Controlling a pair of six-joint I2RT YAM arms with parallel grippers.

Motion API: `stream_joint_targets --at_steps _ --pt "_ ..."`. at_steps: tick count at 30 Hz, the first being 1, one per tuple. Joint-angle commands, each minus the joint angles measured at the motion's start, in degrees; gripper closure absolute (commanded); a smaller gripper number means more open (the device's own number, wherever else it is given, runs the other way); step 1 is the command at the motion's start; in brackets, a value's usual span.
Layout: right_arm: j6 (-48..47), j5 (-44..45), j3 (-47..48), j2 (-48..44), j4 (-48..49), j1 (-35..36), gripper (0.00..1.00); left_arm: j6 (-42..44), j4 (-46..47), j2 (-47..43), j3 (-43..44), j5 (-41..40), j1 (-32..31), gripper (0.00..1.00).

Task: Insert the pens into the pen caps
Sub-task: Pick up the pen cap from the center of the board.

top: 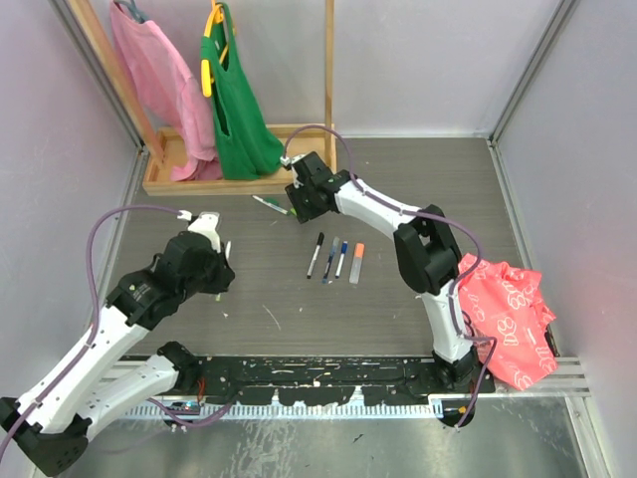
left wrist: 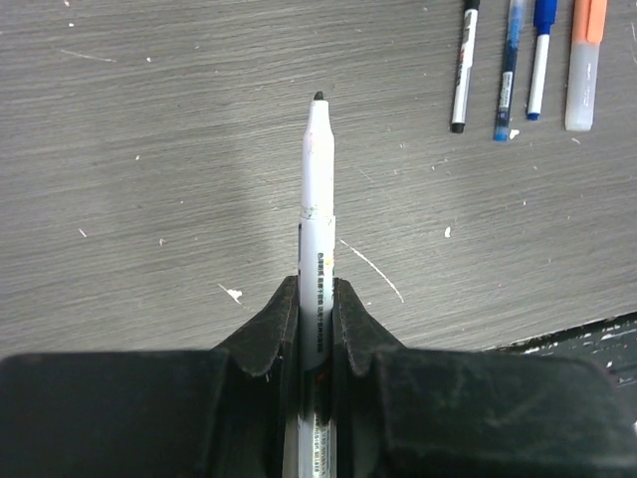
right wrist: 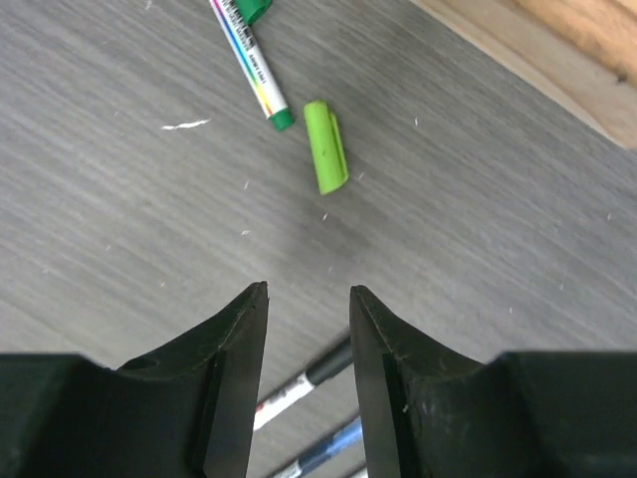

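The row of 4 pens [top: 357, 264] lies in the middle of the table [top: 249, 319]. Left of the row, the left gripper [left wrist: 317, 299] pinches a white pen [left wrist: 318, 179] tight between its fingers. The pen's dark tip is bare and sticks out over the table. Its back end sticks out on the near side of the gripper. In the left wrist view the row is cut off at the top edge, so only the lower parts show.

On the far side of the row, the right gripper [right wrist: 309, 299] hangs over the table with its fingers spread apart and nothing between them. A light green cap [right wrist: 325, 147] lies alone just past the fingers. Beside the cap lies a green pen [right wrist: 251, 65], not touching it. Its top is cut off by the picture's edge. 2 pens of the row peek out under the right gripper, mostly hidden by its fingers.
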Motion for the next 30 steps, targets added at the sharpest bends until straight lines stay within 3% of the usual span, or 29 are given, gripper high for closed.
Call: stream_joint_targets --at_steps 1,17,30 --pt "-4.47 -4.13 7.41 4.03 -0.59 -1.61 0.56 5.85 2.03 -1.17 2.53 2.59 0.4 1.0" --pt "-6.78 -5.77 18.97 15.32 -3.1 -1.73 0.55 8.13 3.79 -4.97 -0.12 0.82 0.45 1.0" --pt "-8.1 -5.15 22.68 19.02 -5.6 -1.68 0.64 8.16 3.78 -5.32 -0.25 -0.01 0.39 1.0"
